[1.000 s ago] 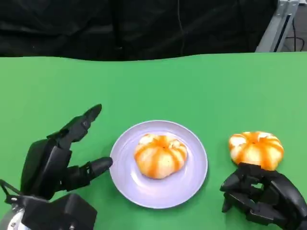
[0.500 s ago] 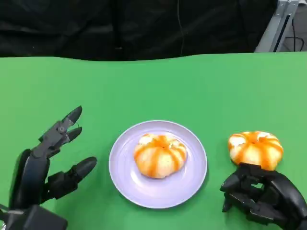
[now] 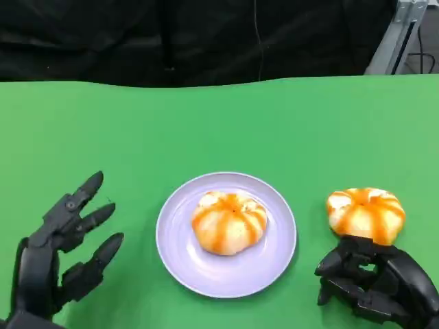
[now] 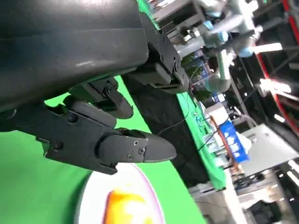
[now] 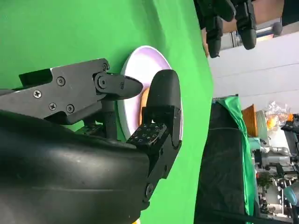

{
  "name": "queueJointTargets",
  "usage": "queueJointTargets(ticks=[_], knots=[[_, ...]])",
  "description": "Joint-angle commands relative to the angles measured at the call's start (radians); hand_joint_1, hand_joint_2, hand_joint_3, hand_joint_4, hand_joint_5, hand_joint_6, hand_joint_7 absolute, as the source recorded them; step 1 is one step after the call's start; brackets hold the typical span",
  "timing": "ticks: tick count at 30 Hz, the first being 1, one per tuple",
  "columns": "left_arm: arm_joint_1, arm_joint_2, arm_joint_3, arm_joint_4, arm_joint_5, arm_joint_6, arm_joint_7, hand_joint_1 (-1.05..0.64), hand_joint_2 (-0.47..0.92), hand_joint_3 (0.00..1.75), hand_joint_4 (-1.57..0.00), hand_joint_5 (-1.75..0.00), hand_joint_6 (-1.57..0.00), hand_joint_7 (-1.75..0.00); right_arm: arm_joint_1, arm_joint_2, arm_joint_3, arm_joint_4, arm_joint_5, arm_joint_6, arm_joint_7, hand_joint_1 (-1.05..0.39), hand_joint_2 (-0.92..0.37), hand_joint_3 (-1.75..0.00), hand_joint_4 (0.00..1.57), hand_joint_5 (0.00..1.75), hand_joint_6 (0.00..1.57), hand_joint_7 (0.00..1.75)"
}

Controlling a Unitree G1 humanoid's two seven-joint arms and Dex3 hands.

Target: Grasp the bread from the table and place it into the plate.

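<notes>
A round orange-striped bread (image 3: 228,221) lies in the middle of the pale lilac plate (image 3: 185,264). A second, similar bread (image 3: 365,212) sits on the green table to the plate's right. My left hand (image 3: 65,253) hovers left of the plate with its fingers spread, holding nothing. My right hand (image 3: 374,284) stays just in front of the second bread, fingers curled in, apart from it. In the left wrist view, my left hand (image 4: 107,135) points over the plate (image 4: 91,198) and bread (image 4: 126,210). The right wrist view shows my right hand (image 5: 117,116) before the plate (image 5: 140,56).
The green cloth (image 3: 219,130) stretches wide behind the plate, ending at a black curtain (image 3: 192,34). A grey metal stand (image 3: 398,34) rises at the far right corner.
My left hand has drawn back from the plate's edge, leftward and toward me, with its fingers still spread. The right hand and both breads have not moved.
</notes>
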Motion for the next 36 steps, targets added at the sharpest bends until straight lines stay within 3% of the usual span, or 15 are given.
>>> queueJointTargets(ticks=[1, 7, 8, 9, 10, 11, 13, 14, 17, 19, 20, 21, 23, 36], knots=[[0.035, -0.040, 0.008, -0.019, -0.179, 0.051, -0.164, -0.12, 0.92, 0.23, -0.84, -0.02, -0.61, -0.02, -0.008, -0.012, -0.012, 0.007, 0.019, -0.002, 0.003, -0.05, -0.89, -0.36, 0.63, 1.44, 0.74, 1.00], [0.038, -0.077, 0.046, -0.014, -0.247, 0.070, -0.268, -0.06, 0.92, 0.28, -0.84, -0.01, -0.63, -0.02, -0.008, -0.012, -0.011, 0.007, 0.013, -0.010, -0.001, -0.04, -0.89, -0.36, 0.63, 1.44, 0.74, 1.00], [0.037, -0.088, 0.053, -0.007, -0.264, 0.071, -0.286, -0.06, 0.92, 0.35, -0.97, -0.08, -0.80, -0.09, -0.006, -0.012, -0.010, 0.004, 0.009, -0.012, -0.005, -0.04, -0.89, -0.36, 0.63, 1.44, 0.74, 1.00], [0.035, -0.100, 0.061, 0.004, -0.274, 0.062, -0.300, -0.05, 0.92, 0.38, -1.01, -0.11, -0.85, -0.11, -0.007, -0.013, -0.009, 0.005, 0.006, -0.017, -0.009, -0.05, -0.89, -0.36, 0.63, 1.44, 0.74, 1.00], [0.034, -0.109, 0.068, 0.012, -0.279, 0.055, -0.311, -0.05, 0.92, 0.39, -1.07, -0.23, -0.97, -0.13, -0.007, -0.013, -0.009, 0.006, 0.003, -0.021, -0.011, -0.05, -0.89, -0.36, 0.63, 1.44, 0.74, 1.00], [0.032, -0.114, 0.074, 0.016, -0.280, 0.050, -0.319, -0.04, 0.92, 0.41, -0.96, -0.58, -1.07, -0.08, -0.008, -0.014, -0.009, 0.008, 0.003, -0.024, -0.011, -0.05, -0.88, -0.36, 0.63, 1.44, 0.75, 0.99], [0.026, -0.125, 0.085, 0.038, -0.268, 0.032, -0.331, -0.03, 0.92, 0.43, -0.87, -0.94, -1.17, -0.07, -0.008, -0.012, -0.010, 0.003, 0.015, -0.002, -0.006, -0.05, -0.88, -0.36, 0.64, 1.44, 0.75, 0.99], [0.023, -0.129, 0.089, 0.047, -0.264, 0.026, -0.337, -0.03, 0.92, 0.44, -0.85, -1.07, -1.21, -0.09, -0.007, -0.012, -0.010, 0.000, 0.015, 0.000, -0.007, -0.05, -0.88, -0.36, 0.64, 1.44, 0.75, 1.00], [0.016, -0.136, 0.103, 0.070, -0.263, 0.015, -0.355, -0.03, 0.92, 0.47, -0.82, -1.21, -1.25, -0.11, -0.005, -0.011, -0.009, -0.002, 0.012, -0.005, -0.010, -0.04, -0.88, -0.36, 0.63, 1.44, 0.75, 1.00], [0.010, -0.137, 0.116, 0.090, -0.260, 0.006, -0.360, -0.03, 0.92, 0.49, -0.79, -1.33, -1.19, -0.32, -0.007, -0.011, -0.009, 0.002, 0.009, -0.014, -0.011, -0.03, -0.89, -0.37, 0.63, 1.44, 0.74, 1.00], [0.007, -0.139, 0.121, 0.098, -0.258, 0.002, -0.362, -0.03, 0.92, 0.49, -0.78, -1.38, -1.04, -0.65, -0.008, -0.012, -0.009, 0.005, 0.006, -0.020, -0.014, -0.03, -0.89, -0.37, 0.63, 1.44, 0.74, 1.00], [0.005, -0.140, 0.127, 0.105, -0.256, -0.001, -0.362, -0.02, 0.92, 0.50, -0.77, -1.40, -0.96, -0.82, -0.006, -0.011, -0.007, -0.002, 0.003, -0.016, -0.020, -0.04, -0.88, -0.38, 0.63, 1.44, 0.74, 1.00], [0.003, -0.142, 0.136, 0.115, -0.248, -0.004, -0.359, -0.02, 0.92, 0.51, -0.77, -1.44, -0.88, -1.00, -0.002, -0.012, -0.005, -0.011, 0.000, -0.009, -0.030, -0.03, -0.88, -0.38, 0.63, 1.43, 0.75, 1.00], [-0.010, -0.150, 0.168, 0.154, -0.223, -0.028, -0.361, -0.04, 0.91, 0.54, -0.70, -1.58, -0.78, -1.18, 0.014, -0.014, 0.004, -0.046, 0.000, 0.010, -0.037, -0.01, -0.89, -0.38, 0.62, 1.43, 0.74, 0.99]])
